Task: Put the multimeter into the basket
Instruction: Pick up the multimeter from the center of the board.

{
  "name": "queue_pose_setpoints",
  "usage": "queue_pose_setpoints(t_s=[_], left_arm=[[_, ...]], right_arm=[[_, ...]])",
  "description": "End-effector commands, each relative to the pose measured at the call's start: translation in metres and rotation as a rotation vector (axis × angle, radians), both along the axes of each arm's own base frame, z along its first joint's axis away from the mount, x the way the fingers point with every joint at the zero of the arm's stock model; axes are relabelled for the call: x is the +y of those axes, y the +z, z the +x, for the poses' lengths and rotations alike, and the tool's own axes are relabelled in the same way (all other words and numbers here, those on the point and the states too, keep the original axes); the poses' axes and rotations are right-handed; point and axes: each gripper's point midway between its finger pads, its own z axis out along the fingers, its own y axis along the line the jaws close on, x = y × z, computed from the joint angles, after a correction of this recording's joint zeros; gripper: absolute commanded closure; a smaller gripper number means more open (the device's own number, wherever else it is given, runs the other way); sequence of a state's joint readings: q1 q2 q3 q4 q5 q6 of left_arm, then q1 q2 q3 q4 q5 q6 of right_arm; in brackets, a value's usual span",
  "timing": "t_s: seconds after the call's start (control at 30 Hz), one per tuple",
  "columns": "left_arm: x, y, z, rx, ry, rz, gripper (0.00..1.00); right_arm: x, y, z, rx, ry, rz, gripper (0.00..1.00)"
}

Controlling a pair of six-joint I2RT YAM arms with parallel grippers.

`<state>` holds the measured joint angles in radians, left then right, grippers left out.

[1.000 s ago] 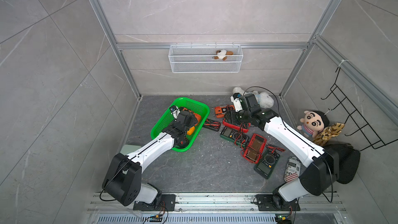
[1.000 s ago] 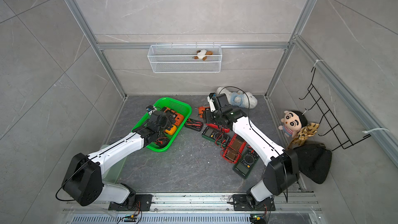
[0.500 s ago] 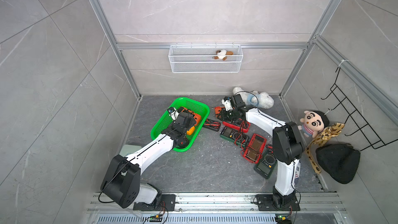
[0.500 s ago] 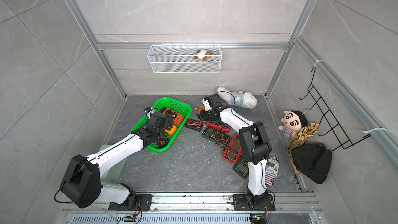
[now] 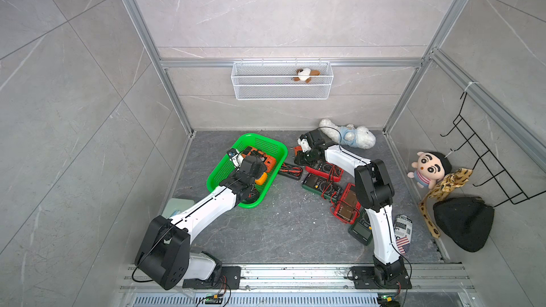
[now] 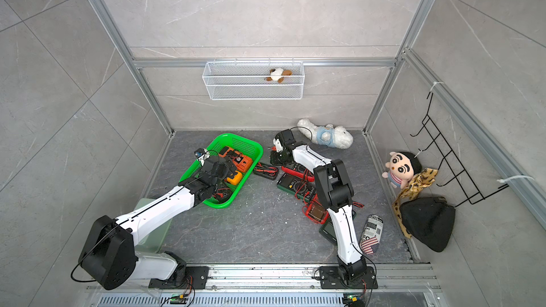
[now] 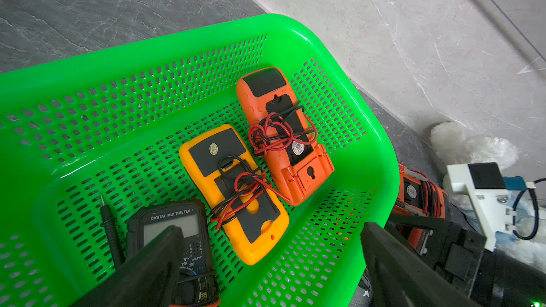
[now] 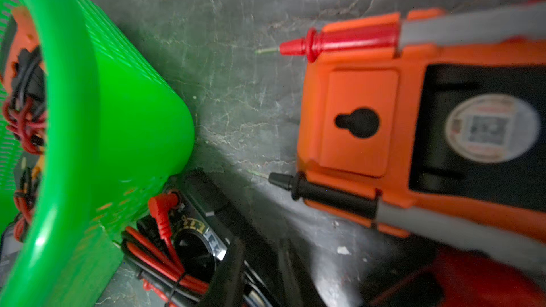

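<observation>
When all views are tallied, nine meters are counted: three in the basket [image 5: 267,140], six on the tabletop [image 5: 266,231]. In the basket: one orange meter [image 7: 283,134] and one yellow meter [image 7: 233,193], both face down with leads wound round them, and one black meter [image 7: 165,217], face up. On the tabletop: a second orange meter [image 8: 363,125], face down, near the basket but apart from it; a second black meter [image 5: 291,169], just beside the basket; a red meter [image 5: 323,169]; a second red meter [image 5: 342,211]; a green meter [image 5: 314,185]; a second green meter [image 5: 359,231]. Two pincers: the left pincer [image 7: 270,227] is released, fingers wide apart above the basket; the right pincer [image 8: 260,249] is clenched, low between the second orange meter and the second black meter, and whether it grips anything cannot be told
</observation>
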<state>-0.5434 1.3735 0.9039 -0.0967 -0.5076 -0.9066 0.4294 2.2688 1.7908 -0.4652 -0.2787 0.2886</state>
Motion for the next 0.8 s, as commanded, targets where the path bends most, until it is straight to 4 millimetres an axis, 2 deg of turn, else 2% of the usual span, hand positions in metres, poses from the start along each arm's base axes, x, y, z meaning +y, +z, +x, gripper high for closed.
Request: queue_pose_setpoints(t_s=[0.0, 0.13, 0.27, 0.43, 0.57, 0.67, 0.77], left_arm=[[0.004, 0.016, -0.001, -0.049, 0.024, -0.018, 0.02], [0.000, 0.016, -0.002, -0.043, 0.005, -0.030, 0.02], [-0.007, 0.012, -0.004, -0.029, -0.022, -0.057, 0.00], [-0.024, 0.010, -0.007, -0.022, -0.070, -0.077, 0.09], [-0.047, 0.007, -0.008, -0.007, -0.126, -0.076, 0.14], [-0.065, -0.001, -0.009, 0.018, -0.171, -0.065, 0.19], [-0.089, -0.008, -0.012, 0.043, -0.231, -0.048, 0.23]], right_arm=[[0.005, -0.013, -0.019, 0.036, 0.037, -0.075, 0.75], [0.007, -0.023, -0.041, 0.071, 0.046, -0.092, 0.75], [0.014, -0.022, -0.068, 0.077, 0.066, -0.094, 0.75], [0.025, -0.019, -0.102, 0.079, 0.066, -0.068, 0.75], [0.035, -0.019, -0.126, 0.089, 0.067, -0.021, 0.74], [0.026, -0.019, -0.135, 0.093, 0.023, -0.002, 0.74], [0.004, -0.011, -0.139, 0.052, -0.038, -0.042, 0.74]])
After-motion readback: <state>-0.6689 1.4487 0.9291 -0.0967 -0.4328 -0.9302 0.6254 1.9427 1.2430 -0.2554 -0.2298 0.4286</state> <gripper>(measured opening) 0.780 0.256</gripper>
